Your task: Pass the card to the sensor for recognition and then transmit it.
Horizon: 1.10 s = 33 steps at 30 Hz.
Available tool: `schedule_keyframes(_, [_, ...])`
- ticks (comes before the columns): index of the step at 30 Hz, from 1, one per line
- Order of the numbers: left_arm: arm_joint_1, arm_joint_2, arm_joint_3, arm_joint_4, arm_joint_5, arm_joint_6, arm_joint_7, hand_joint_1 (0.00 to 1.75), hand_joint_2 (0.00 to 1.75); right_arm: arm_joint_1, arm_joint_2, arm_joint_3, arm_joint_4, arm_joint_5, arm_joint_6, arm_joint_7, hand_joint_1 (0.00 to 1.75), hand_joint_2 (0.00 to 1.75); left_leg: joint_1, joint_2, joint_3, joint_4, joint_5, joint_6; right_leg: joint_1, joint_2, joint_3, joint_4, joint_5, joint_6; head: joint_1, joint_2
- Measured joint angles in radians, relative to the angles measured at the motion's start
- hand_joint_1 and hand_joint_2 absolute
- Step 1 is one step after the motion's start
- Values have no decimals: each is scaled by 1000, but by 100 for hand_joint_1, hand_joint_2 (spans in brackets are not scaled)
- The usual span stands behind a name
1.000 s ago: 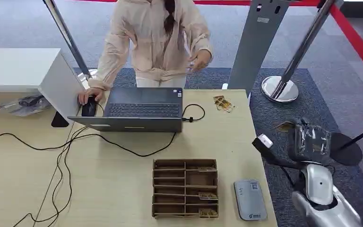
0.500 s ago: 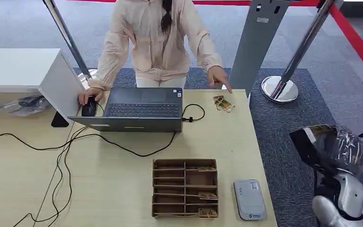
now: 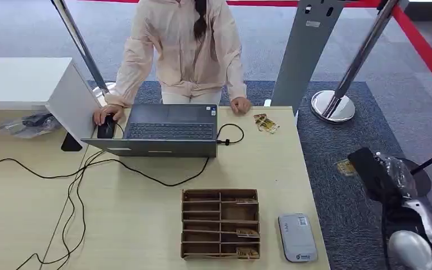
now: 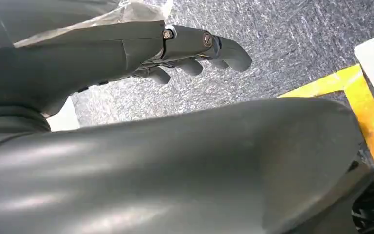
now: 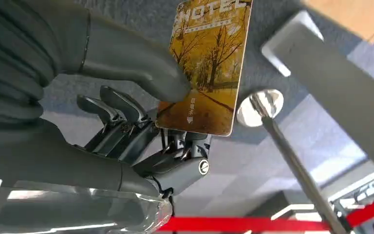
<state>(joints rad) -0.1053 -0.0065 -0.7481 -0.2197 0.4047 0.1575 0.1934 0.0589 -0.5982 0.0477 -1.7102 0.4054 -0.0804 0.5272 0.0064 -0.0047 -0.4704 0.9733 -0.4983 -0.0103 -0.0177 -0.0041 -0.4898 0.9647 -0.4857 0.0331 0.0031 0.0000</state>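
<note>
My right hand (image 3: 383, 175) hangs off the table's right side, over the carpet. It pinches a yellow hotel card (image 5: 208, 63) with autumn trees between the thumb and the fingers (image 5: 126, 117). In the head view the card (image 3: 346, 167) pokes out toward the table. The grey-white card reader (image 3: 297, 237) lies flat at the table's near right corner, left of and nearer than that hand. My left hand (image 4: 180, 46) hangs over the carpet with its fingers loosely extended, holding nothing.
A cardboard organiser (image 3: 220, 224) with a few cards stands left of the reader. A laptop (image 3: 166, 130), cables and loose cards (image 3: 266, 122) lie farther back. A person (image 3: 183, 48) stands behind the table. Stanchion bases (image 3: 332, 106) stand on the carpet.
My right hand has shifted and turned beside the table with the card, which now sits lower and points toward the table. The person's raised hand came down to the table's far edge.
</note>
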Motion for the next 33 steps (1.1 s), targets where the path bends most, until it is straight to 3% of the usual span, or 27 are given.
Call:
schedule_keyframes(6, [0, 6, 0, 0, 2, -8, -8, 0, 0, 0, -49, 23, -22, -98, 112, 1, 175, 175, 0, 0, 0, 0, 0, 0, 0, 0, 0, 0, 0, 0, 0, 0])
schedule_keyframes(15, [0, 15, 0, 0, 0, -15, -17, 0, 0, 9, -124, 53, -26, -190, 203, 5, 175, 175, 0, 0, 0, 0, 0, 0, 0, 0, 0, 0, 0, 0, 0, 0])
schedule_keyframes(20, [0, 16, 0, 0, 0, -15, -20, 0, 0, 31, -158, 51, -23, -250, 186, -20, 175, 175, 0, 0, 0, 0, 0, 0, 0, 0, 0, 0, 0, 0, 0, 0])
schedule_keyframes(33, [0, 17, 0, 0, 4, -23, -6, 0, 0, 124, -162, -4, 100, -301, 136, -93, 175, 175, 0, 0, -1, 0, 0, 0, 0, 0, -1, 0, 0, 0, 0, 0])
